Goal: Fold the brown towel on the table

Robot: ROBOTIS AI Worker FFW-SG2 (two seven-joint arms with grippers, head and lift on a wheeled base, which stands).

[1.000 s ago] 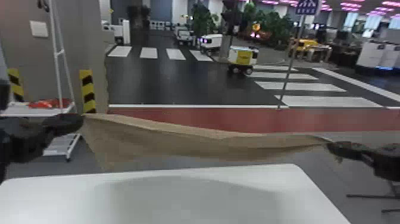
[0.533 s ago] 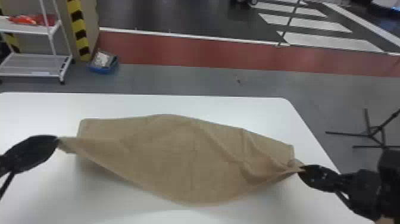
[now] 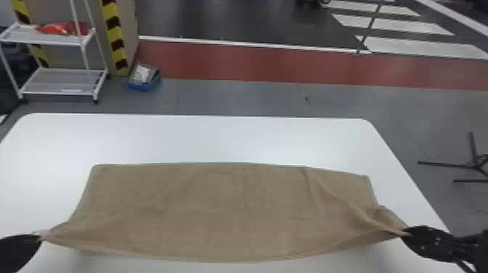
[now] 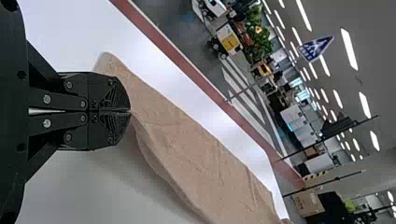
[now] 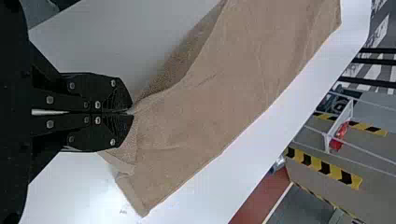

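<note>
One brown towel, plain weave, spread wide across the desk; far edge nearly straight and lying on the white top, near edge lifted and bowed toward the robot, with shadow on the desk beneath it. Condition of cloth: shallow creases over the middle, longer diagonal creases toward the right end, and a small turned-over fold close to the right grip. One left tool, black, clenched on the towel's near left corner, the cloth drawn to a point there; in the left wrist view, the tips of the left tool meet at the pinched edge. One right tool, black, likewise clenched, grasping the near right corner; in the right wrist view, the right tool has its tips together on the cloth, a loose flap and a squared corner of the towel beside them. Surroundings, beyond the desk: one white shelf rack, two shelves seen, a red item upon the upper; one blue container with mixed contents, on the floor near the rack; one yellow-and-black striped band, upright beside the rack; one red floor strip, running crosswise, with white crossing stripes farther off; one black stand, legs spread, on the floor to the right of the desk.
</note>
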